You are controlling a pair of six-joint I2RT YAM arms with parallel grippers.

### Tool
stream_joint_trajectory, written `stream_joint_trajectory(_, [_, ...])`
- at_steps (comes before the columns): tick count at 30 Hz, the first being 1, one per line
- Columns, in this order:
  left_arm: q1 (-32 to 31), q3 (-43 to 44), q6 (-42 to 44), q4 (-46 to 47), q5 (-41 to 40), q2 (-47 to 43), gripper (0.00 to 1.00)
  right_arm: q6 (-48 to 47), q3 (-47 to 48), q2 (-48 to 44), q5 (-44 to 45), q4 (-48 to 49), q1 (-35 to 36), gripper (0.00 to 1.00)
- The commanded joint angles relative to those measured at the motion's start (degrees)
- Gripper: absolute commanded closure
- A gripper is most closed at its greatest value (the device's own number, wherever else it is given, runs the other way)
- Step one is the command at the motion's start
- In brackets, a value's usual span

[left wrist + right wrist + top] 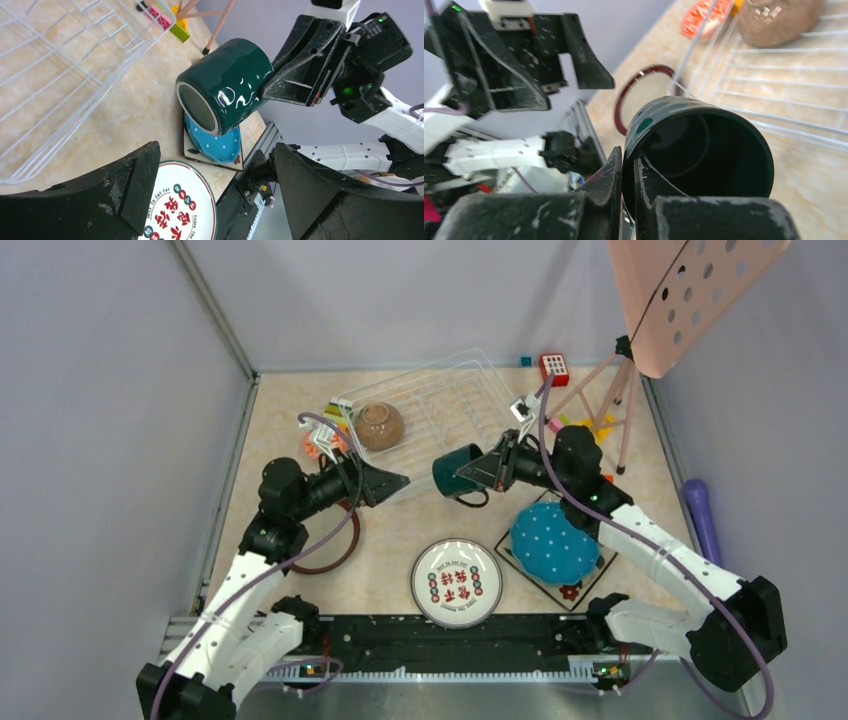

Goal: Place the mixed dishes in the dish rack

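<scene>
My right gripper is shut on the rim of the dark green mug, holding it on its side in the air by the front edge of the wire dish rack. In the right wrist view one finger is inside the mug and one outside. The brown bowl sits in the rack. My left gripper is open and empty, facing the mug. The white plate with red characters lies near the front. The blue dotted bowl rests on the black square plate. The red-rimmed plate lies under my left arm. The orange-and-white bowl is partly hidden.
A pink perforated board on a thin-legged stand stands at the back right. A red keypad toy and toy blocks lie near it. A purple object lies at the right wall. Grey walls enclose the table.
</scene>
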Motion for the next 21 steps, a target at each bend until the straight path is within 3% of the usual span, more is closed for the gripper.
stream_joint_trajectory(1, [-0.19,2.43,0.5,-8.03,-1.53,0.68,0.11,-17.58,9.37,0.35,5.35,-17.39,0.72,1.0])
stream_joint_trajectory(3, [-0.27,2.62,1.59,-11.39,-2.0,1.37,0.12,-23.55,12.97,3.22,9.31,-27.02,2.64,1.0])
stream_joint_trajectory(5, [-0.28,2.45,2.55,-14.08,-3.41,1.6,0.12,-25.7,13.58,5.03,15.73,-30.56,4.99,1.0])
stream_joint_trajectory(12, [-0.28,0.45,3.58,-18.64,-8.08,0.91,0.14,-26.6,10.7,10.96,29.57,-25.31,14.07,1.0])
stream_joint_trajectory(16, [-0.36,-1.22,3.35,-20.06,-9.21,-0.38,0.14,-28.7,14.9,19.48,39.4,-28.73,19.41,1.0])
stream_joint_trajectory(21, [-0.46,-2.78,3.26,-21.74,-11.29,-1.19,0.14,-28.17,19.28,27.12,44.12,-32.33,21.44,1.0])
